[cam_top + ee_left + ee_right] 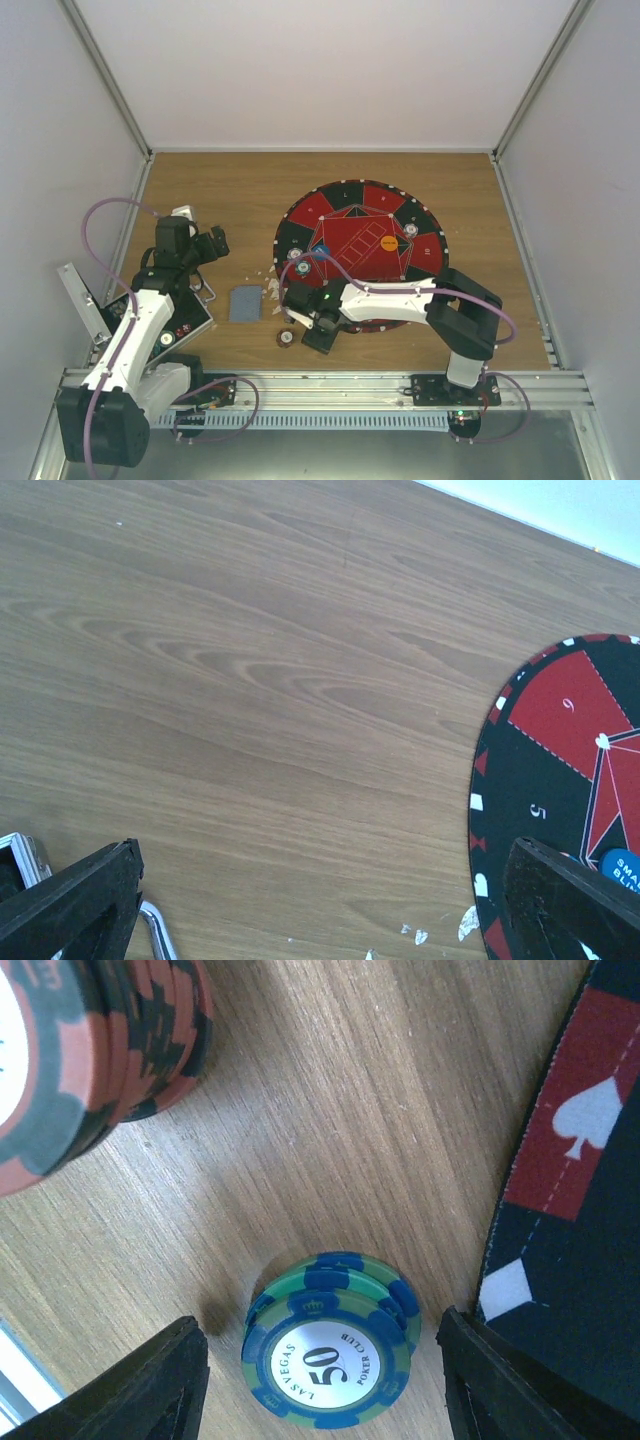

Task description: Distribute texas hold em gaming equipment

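Right gripper (325, 1390) jaws apart, straddling green-blue poker chip stack (330, 1345) on wooden surface (350, 1110) beside red-black round mat (580, 1210). Risk: finger clips stack on retreat, topples it (looks skewed tbh). Left gripper (320, 910) apart, empty.

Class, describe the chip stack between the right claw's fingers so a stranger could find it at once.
Start at the big round red-and-black mat. Just off its edge, on the table, sit two chip stacks. Pick the green stack, with blue rim patches and a white centre marked 50; the other stack is red and black.
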Motion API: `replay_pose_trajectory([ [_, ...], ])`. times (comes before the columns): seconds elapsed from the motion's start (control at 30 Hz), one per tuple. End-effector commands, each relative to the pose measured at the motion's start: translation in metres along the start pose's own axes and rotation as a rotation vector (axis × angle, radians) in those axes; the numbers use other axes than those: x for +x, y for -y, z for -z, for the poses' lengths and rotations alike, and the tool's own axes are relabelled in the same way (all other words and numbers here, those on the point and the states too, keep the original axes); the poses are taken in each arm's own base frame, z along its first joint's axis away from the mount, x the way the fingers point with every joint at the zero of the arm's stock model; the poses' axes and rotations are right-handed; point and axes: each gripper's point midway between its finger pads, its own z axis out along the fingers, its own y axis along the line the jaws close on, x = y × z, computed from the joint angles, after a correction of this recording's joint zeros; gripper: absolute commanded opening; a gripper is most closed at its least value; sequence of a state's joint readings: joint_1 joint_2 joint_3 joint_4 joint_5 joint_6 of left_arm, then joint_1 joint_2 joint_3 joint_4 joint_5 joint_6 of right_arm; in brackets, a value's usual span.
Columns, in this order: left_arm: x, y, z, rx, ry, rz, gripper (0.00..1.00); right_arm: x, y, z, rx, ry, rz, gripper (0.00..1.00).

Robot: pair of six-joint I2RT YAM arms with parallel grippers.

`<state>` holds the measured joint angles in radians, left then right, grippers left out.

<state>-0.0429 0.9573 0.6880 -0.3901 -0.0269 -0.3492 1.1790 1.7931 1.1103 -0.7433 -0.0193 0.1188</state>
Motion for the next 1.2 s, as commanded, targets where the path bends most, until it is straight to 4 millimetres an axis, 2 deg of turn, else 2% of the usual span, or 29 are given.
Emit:
replay_pose_trajectory([
  [0.0,-0.001,0.002,0.002,0.013,0.016,0.007,0.99,0.004,-0.003,0.007,0.004,0.011,-0.037,0.66],
  [0.23,-0.001,0.001,0.002,0.012,0.017,0.008,0.99,0.015,-0.005,0.003,-0.021,-0.003,-0.072,0.68],
  [0.5,-0.001,0.001,0.002,0.012,0.018,0.007,0.99,0.015,-0.009,-0.010,-0.046,-0.004,-0.071,0.57],
  [0.8,-0.002,0.002,0.002,0.014,0.018,0.007,0.99,0.010,-0.008,-0.017,-0.037,-0.006,-0.040,0.50],
  [1.03,0.000,0.001,0.002,0.010,0.016,0.007,0.99,0.009,-0.007,-0.021,-0.031,-0.010,-0.027,0.48],
  [1.17,-0.002,0.001,0.002,0.010,0.019,0.006,0.99,0.016,-0.008,-0.026,-0.033,-0.042,-0.032,0.49],
])
